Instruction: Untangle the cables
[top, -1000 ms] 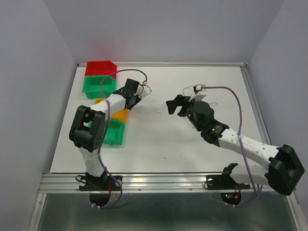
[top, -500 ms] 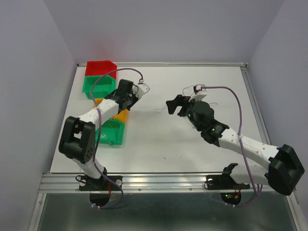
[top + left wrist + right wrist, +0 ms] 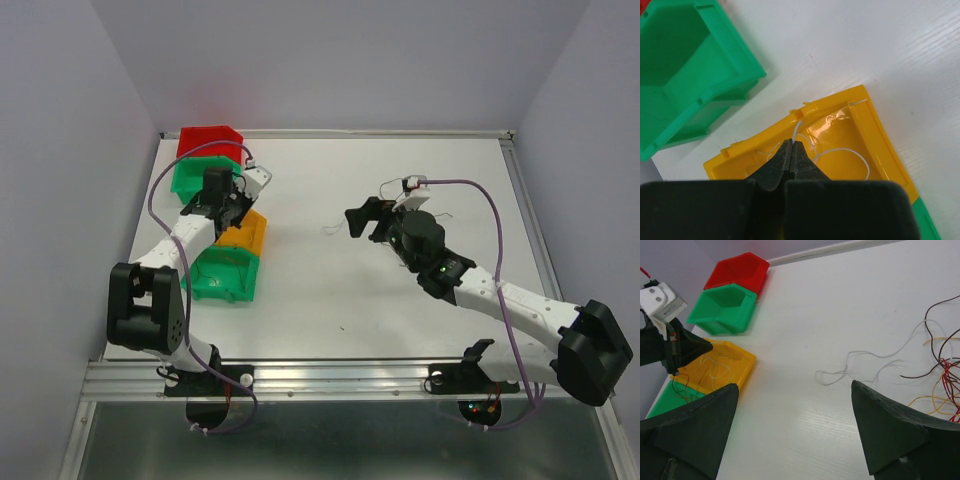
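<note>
My left gripper (image 3: 791,143) is shut on a thin white wire (image 3: 840,150), which loops down into the yellow bin (image 3: 880,135). In the top view this gripper (image 3: 237,211) hangs over the yellow bin (image 3: 248,233). My right gripper (image 3: 794,386) is open and empty above the bare table; in the top view it (image 3: 362,222) is near the middle. A loose whitish-grey strand (image 3: 860,362) lies just ahead of it and shows faintly in the top view (image 3: 327,230). A tangle of red, yellow and dark wires (image 3: 945,375) lies at the right edge of the right wrist view.
A red bin (image 3: 208,140) and a green bin (image 3: 200,176) stand at the back left. Another green bin (image 3: 225,275) sits in front of the yellow one and holds dark wires (image 3: 677,387). Several white strands lie in the yellow bin (image 3: 715,367).
My left arm has moved slightly left to above the yellow bin, its gripper staying shut. The right arm has not moved.
</note>
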Robot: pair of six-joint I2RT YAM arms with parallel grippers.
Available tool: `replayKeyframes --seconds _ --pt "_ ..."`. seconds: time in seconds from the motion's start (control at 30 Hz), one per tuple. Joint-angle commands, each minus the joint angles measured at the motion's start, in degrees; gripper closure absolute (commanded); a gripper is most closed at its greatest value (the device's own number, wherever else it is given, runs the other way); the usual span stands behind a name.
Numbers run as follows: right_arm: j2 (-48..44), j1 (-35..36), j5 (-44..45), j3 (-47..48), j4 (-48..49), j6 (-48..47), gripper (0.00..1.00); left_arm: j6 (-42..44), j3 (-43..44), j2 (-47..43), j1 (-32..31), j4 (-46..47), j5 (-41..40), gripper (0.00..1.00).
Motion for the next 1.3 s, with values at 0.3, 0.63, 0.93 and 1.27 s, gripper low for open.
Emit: replayKeyframes --seconds 0.3,0.63,0.93,1.27 --pt "2.96 -0.29 0.1 2.5 1.32 -0.48 0.01 -0.21 -1.03 -2.0 -0.06 -0.35 2.15 0.59" --pt "4.8 -0.73 0.72 3.9 -0.7 -1.36 0.01 -0.02 1.86 -7.74 -3.3 -4.47 2.96 0.37" --pt "19.55 -3.27 -4.65 11.72 -5.19 -4.25 0.03 -5.39 12.93 -5.98 -12.63 -5.79 1.07 0.36" --pt "32.66 -3.54 -1.22 20.16 -8.17 -11.73 0.0 -15.58 13.13 -6.15 -12.63 11.76 6.89 0.33"
